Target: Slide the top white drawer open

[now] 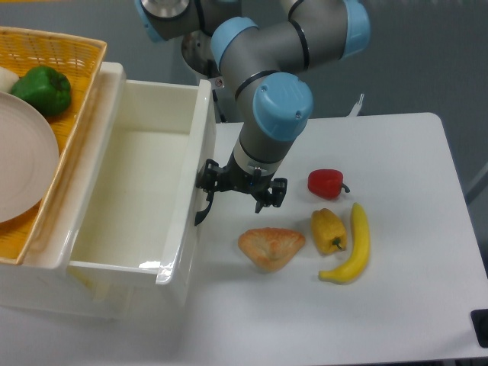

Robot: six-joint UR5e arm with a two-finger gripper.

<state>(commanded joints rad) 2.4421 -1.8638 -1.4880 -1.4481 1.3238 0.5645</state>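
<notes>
We see the yellow basket [80,114] at left atop the cabinet; beside it the top white drawer [137,198] stands pulled far out. The end effector [238,191] hooks its black handle [203,206]. Farther right, produce lies on the bench [396,305].

lab: robot arm [282,53], toy food
</notes>
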